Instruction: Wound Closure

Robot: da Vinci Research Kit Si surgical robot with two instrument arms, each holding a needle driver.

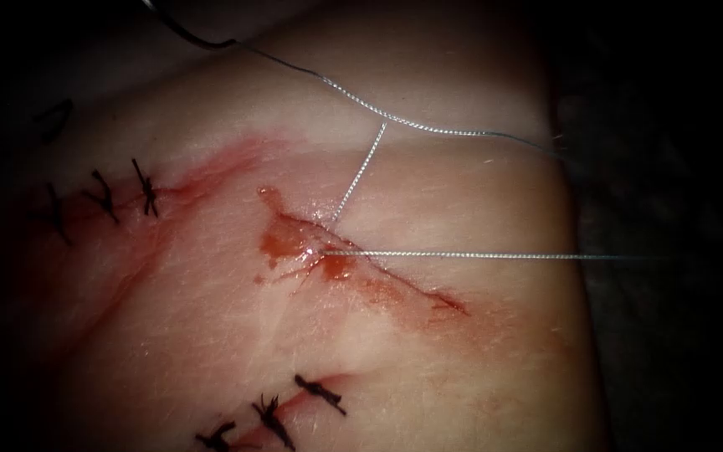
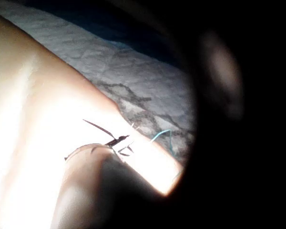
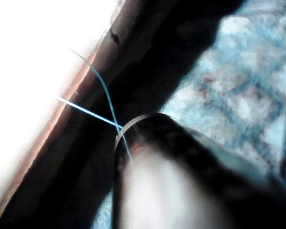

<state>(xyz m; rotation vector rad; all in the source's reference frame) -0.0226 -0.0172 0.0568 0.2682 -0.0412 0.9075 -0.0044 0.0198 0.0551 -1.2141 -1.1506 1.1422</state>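
So the tissue [image 1: 311,351] just sits on a pale patterned cloth [image 2: 133,76] covering the table, with the cloth running out past the tissue's edge in both wrist views.

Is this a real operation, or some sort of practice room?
Most likely a practice bench. The tissue is a lone slab carrying several finished black stitches, thread runs taut from its open cut, and it lies on a patterned cloth.

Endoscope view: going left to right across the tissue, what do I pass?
Dark finished stitches on the upper left → pool of red fluid at the open cut → thread running out taut to the right.
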